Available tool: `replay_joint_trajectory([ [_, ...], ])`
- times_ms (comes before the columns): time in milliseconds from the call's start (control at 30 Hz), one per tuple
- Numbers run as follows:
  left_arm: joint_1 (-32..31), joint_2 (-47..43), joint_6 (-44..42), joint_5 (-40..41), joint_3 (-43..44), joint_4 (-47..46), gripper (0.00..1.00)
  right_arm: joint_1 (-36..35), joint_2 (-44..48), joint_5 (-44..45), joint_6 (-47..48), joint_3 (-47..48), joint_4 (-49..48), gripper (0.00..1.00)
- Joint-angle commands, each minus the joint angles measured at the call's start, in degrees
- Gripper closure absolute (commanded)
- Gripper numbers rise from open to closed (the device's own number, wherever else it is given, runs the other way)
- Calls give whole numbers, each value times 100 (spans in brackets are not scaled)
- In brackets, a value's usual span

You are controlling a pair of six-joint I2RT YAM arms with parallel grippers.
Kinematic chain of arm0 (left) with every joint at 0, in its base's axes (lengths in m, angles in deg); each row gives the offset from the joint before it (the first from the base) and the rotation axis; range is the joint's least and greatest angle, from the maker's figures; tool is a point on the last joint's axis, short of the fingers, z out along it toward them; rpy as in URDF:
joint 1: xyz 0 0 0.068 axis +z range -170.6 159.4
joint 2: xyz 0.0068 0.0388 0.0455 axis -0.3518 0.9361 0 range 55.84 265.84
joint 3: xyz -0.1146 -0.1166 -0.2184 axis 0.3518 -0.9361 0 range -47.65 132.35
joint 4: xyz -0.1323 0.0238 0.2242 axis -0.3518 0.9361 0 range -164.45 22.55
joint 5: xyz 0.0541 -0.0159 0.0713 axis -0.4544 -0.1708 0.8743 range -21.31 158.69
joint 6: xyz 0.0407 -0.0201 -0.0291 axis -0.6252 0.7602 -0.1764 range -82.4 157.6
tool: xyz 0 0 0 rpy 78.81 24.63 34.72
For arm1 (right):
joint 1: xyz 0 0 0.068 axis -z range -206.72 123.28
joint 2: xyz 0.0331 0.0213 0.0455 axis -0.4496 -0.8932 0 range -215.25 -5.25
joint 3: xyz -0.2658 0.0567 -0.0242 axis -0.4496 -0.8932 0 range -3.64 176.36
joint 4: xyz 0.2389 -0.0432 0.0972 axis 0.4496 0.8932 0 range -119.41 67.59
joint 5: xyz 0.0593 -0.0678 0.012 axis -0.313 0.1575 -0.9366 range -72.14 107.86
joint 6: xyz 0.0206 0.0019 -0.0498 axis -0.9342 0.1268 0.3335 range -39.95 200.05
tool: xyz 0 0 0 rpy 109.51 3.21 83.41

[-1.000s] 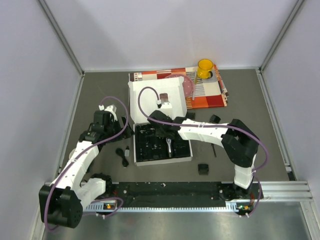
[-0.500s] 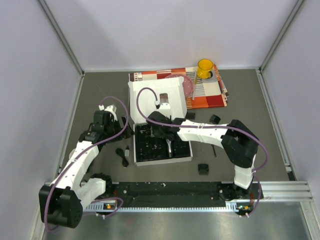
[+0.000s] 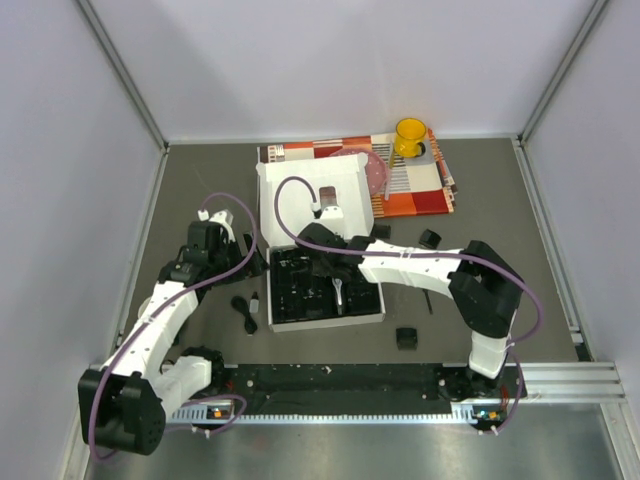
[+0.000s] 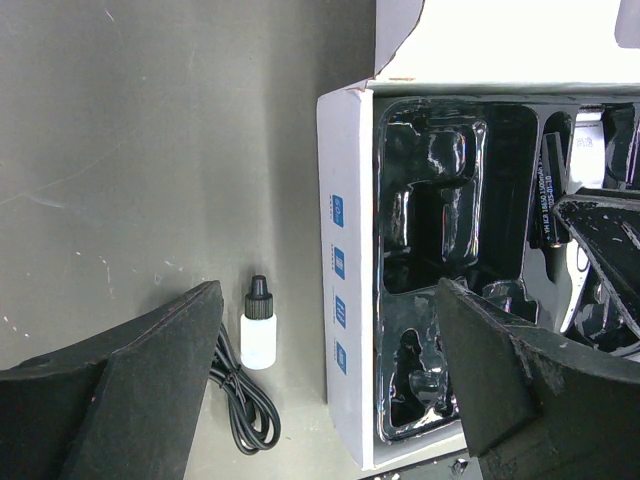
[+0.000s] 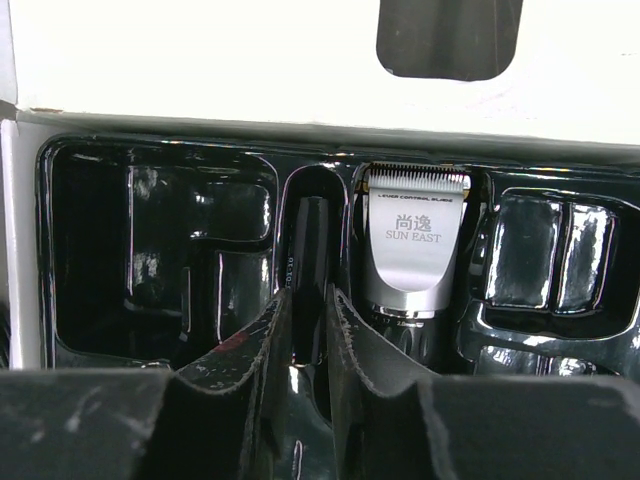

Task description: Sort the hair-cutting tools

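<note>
**A:** Clipper (image 5: 415, 240) count, please?

**B:** One. It sits silver head up in the black tray (image 5: 100, 250) of the white box (image 4: 340, 250), just right of the right gripper (image 5: 305, 300).

**A:** And that gripper's jaws?

**B:** Narrow, only a slit between them. One slim black stick (image 5: 308, 235) lies in its slot right at the tips. Whether it's gripped or just straddled, I can't tell.

**A:** Left side?

**B:** The left gripper (image 4: 328, 295) hangs spread wide and holds nothing, with the box's left wall between its fingers. By its left finger there's one coiled black cord (image 4: 245, 410) and one small white bottle (image 4: 258, 325), side by side on the table (image 4: 150, 150).

**A:** Anything loose elsewhere?

**B:** Off to the right of the right gripper, out on the table, there's one guard comb (image 3: 406, 338), a second small black piece (image 3: 429, 238), and one loose thin stick (image 3: 428, 300) between them. One yellow cup (image 3: 410, 135) stands well beyond.
</note>
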Motion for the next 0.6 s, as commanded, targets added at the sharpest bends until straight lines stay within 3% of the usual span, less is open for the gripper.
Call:
replay_joint_trajectory([
  [0,-19,11,-37,22,230,-126,8,-46,78,-73,134,38,-40,83],
  [167,-19,-6,-37,40,230,-126,8,-46,-80,-196,143,108,30,93],
  [567,-19,-32,-46,48,221,-126,8,51,-423,-477,73,232,153,98],
])
